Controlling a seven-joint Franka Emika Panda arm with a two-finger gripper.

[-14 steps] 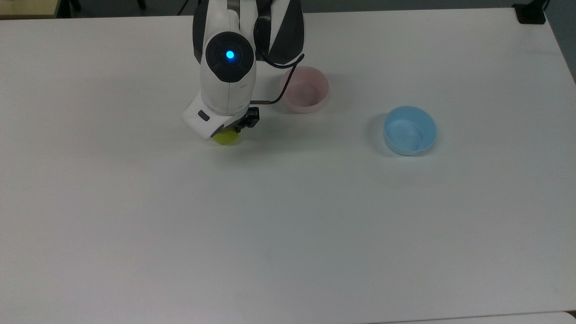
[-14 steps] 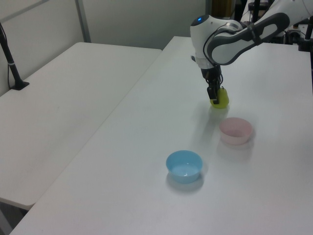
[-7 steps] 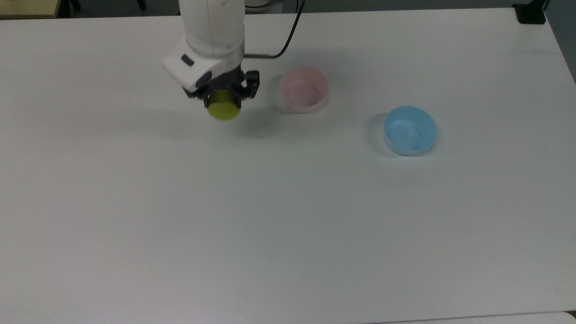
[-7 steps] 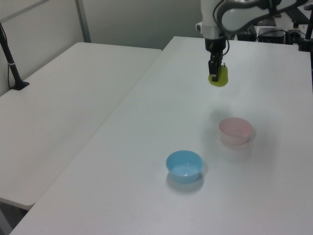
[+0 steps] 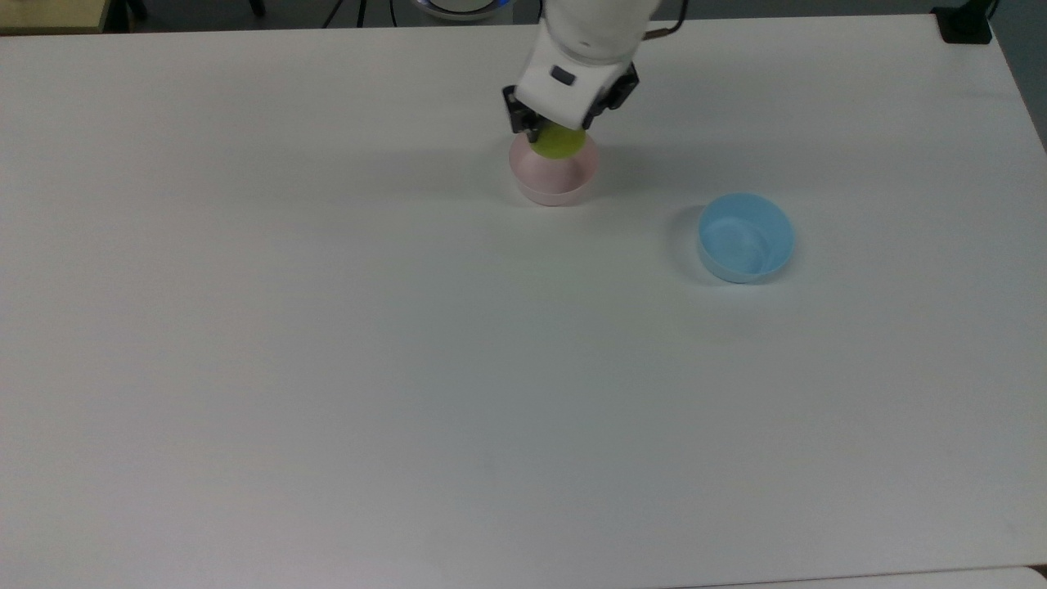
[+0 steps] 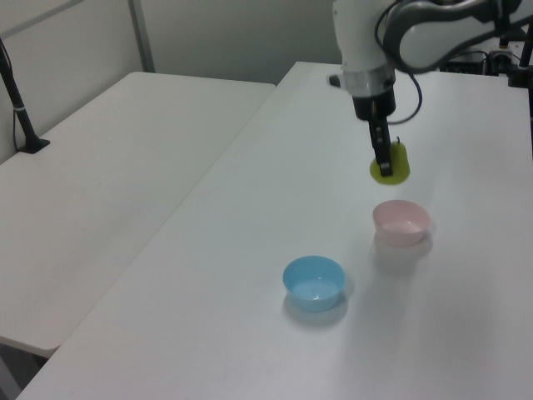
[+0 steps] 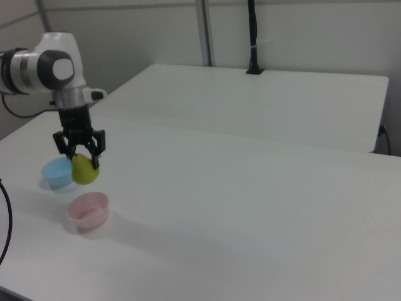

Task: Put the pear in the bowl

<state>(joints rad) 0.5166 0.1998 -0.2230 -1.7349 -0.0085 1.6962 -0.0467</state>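
The pear [image 6: 391, 165] (smooth, yellow-green) has been carried from the top view's left and is now held above the round pink bowl [image 6: 401, 222], clamped in the gripper [image 6: 382, 157]. A glossy blue bowl [image 6: 314, 282] sits apart.

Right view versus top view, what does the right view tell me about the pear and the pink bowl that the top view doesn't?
Right view alone: clear air between the pear and the pink bowl below it, so the pear hangs above the bowl, not in it. Top view alone: the pear overlaps the bowl's far rim, lined up roughly over that edge rather than its middle. Both: the gripper is shut on the pear, with the blue bowl standing apart on the table.
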